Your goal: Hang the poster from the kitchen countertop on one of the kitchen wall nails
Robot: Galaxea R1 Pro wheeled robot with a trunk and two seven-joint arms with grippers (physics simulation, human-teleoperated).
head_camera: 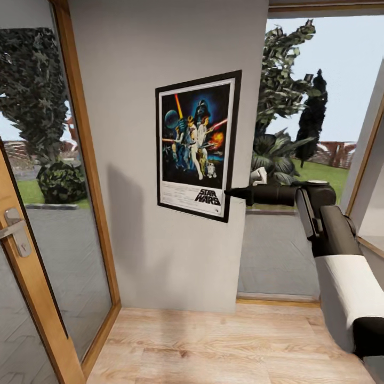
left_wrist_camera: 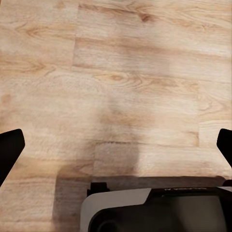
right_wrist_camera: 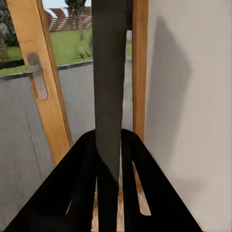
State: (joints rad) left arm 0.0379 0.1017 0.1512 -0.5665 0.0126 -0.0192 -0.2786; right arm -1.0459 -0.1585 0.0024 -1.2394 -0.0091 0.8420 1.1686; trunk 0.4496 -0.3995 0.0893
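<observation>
Right gripper is clenched on the lower right edge of the poster, which sits against the wall directly ahead of it; no nail visible, so letting go risks a fall; left gripper hangs slack over the floor.

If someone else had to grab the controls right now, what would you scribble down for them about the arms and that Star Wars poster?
Right gripper: shut on the poster, clamping its lower right edge; the right wrist view shows the frame edge-on between the fingers.
Left gripper: open, holding nothing, pointing at the wooden floor.
Poster: upright against the pale grey wall, between the glass door and the window.
Done: poster picked up and brought to the wall.
Left: I cannot see a nail, so I cannot tell whether it hangs. Check before releasing.
</observation>
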